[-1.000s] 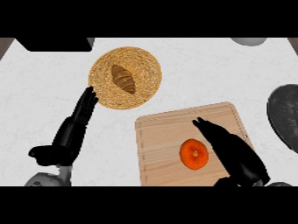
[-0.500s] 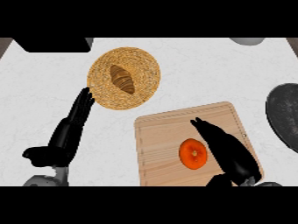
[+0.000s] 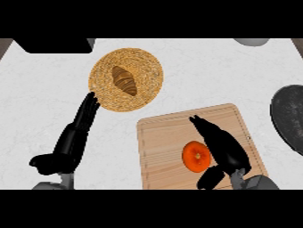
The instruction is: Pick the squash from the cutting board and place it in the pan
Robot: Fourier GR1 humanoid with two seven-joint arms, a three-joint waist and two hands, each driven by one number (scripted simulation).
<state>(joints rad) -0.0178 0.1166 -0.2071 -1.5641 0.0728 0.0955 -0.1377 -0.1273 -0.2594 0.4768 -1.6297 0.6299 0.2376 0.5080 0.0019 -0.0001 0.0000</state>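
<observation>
An orange round squash (image 3: 195, 156) lies on the wooden cutting board (image 3: 167, 133) at the lower middle. My right hand (image 3: 221, 144) is open, fingers straight and pointing up-left, resting just right of the squash and touching its edge; its thumb (image 3: 210, 178) shows below the squash. The dark pan (image 3: 300, 120) sits at the right edge, partly cut off. My left hand (image 3: 75, 133) is open at the lower left, fingers pointing up toward a placemat.
A woven placemat with a croissant (image 3: 124, 80) on it lies beyond the board's far left corner. A black object (image 3: 55, 44) is at the top left and a grey bowl (image 3: 251, 41) at the top right. White counter lies between board and pan.
The right hand has shifted slightly left and closer against the squash. The left hand has drifted a little lower. The squash has not moved.
</observation>
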